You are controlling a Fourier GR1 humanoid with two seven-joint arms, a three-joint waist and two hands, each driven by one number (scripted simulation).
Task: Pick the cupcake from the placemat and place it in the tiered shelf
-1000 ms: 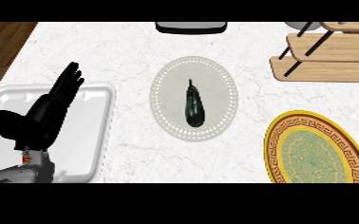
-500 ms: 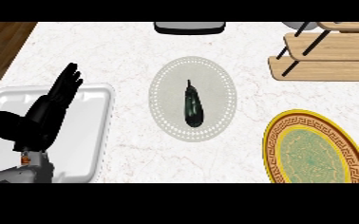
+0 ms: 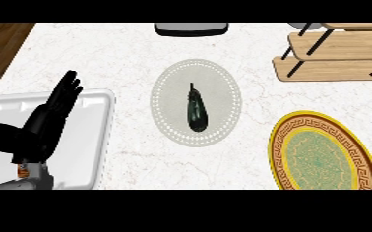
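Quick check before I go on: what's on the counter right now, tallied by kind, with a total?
Eggplant: 1
Oval placemat: 1
Wooden tiered shelf: 1
Yellow patterned plate: 1
White tray: 1
Dark object at the far edge: 1
Grey round object behind the shelf: 1
Total: 7
No cupcake shows; the eggplant lies on the placemat. The left robot hand is open over the tray.

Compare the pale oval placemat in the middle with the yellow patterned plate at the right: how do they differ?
The pale oval placemat is plain grey-white with a dotted border; the yellow patterned plate has an ornate band and a green centre. The placemat carries a dark aubergine-like object; the plate carries nothing. Both lie flat on the marble counter.
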